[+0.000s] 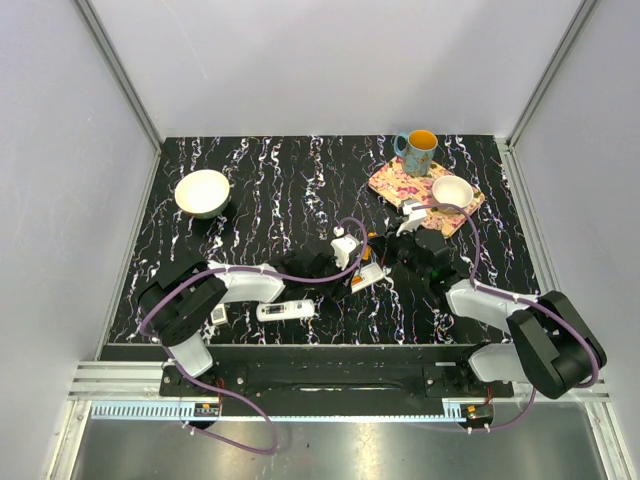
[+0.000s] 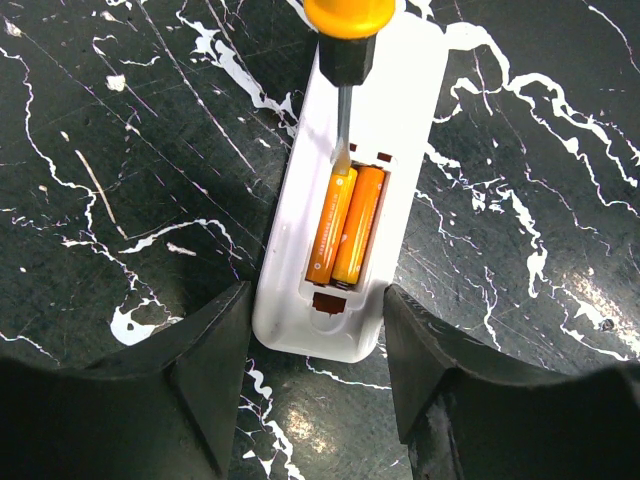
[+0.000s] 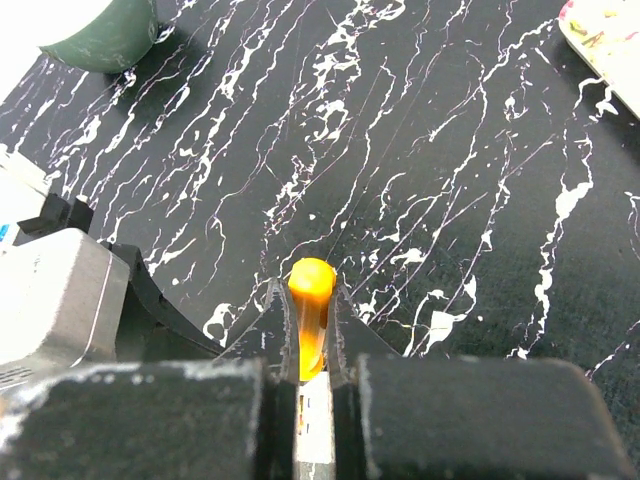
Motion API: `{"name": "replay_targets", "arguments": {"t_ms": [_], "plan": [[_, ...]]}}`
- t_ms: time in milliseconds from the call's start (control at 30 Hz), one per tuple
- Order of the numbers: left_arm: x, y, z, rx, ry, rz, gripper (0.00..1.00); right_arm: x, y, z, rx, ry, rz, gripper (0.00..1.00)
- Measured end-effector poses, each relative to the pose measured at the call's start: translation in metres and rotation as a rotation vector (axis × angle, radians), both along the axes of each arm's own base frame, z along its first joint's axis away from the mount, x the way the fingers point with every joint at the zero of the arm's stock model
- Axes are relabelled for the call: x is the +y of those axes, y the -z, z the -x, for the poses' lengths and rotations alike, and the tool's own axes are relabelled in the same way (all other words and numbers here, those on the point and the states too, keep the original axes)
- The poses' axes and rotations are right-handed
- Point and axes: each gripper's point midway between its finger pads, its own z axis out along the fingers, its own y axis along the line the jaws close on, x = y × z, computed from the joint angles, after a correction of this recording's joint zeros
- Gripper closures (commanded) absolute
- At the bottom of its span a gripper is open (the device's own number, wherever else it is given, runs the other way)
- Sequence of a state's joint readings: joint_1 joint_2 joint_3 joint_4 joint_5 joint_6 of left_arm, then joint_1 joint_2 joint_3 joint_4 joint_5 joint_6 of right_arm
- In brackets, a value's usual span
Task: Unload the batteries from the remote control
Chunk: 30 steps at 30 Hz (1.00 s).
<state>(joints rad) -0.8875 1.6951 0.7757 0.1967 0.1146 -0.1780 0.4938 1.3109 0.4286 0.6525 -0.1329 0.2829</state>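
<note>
Left pincer (image 2: 318, 310): clamped across the near end of the remote control (image 2: 408, 120), one finger against each side.
Right pincer (image 3: 308, 305): closed on the orange handle of the screwdriver (image 2: 346, 55).
Batteries (image 2: 346, 225): two orange ones, side by side in the remote control's open compartment.
Screwdriver tip: at the far end of the left battery.
Remote control: back up on the dark marbled surface (image 2: 120, 150).

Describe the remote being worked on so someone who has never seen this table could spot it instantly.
On the black marbled table, look at the middle, where the left gripper clamps the end of a white remote. Unlike the second remote lying by the left arm's base, this one has its back open, showing two orange batteries side by side with a screwdriver tip at one.
</note>
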Motion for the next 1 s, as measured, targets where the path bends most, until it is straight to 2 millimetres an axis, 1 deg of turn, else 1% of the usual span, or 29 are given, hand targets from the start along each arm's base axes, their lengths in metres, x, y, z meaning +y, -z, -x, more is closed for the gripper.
{"name": "replay_targets", "arguments": {"t_ms": [233, 533, 1000], "plan": [[0.0, 0.0, 0.0, 0.001, -0.001, 0.0, 0.57, 0.005, -0.003, 0.003, -0.018, 0.005, 0.062, 1.0], [0.0, 0.0, 0.0, 0.0, -0.001, 0.0, 0.57, 0.002, -0.004, 0.005, -0.02, 0.03, 0.092, 1.0], [-0.001, 0.0, 0.0, -0.001, 0.0, 0.0, 0.57, -0.001, -0.011, 0.011, -0.062, 0.006, 0.131, 1.0]]}}
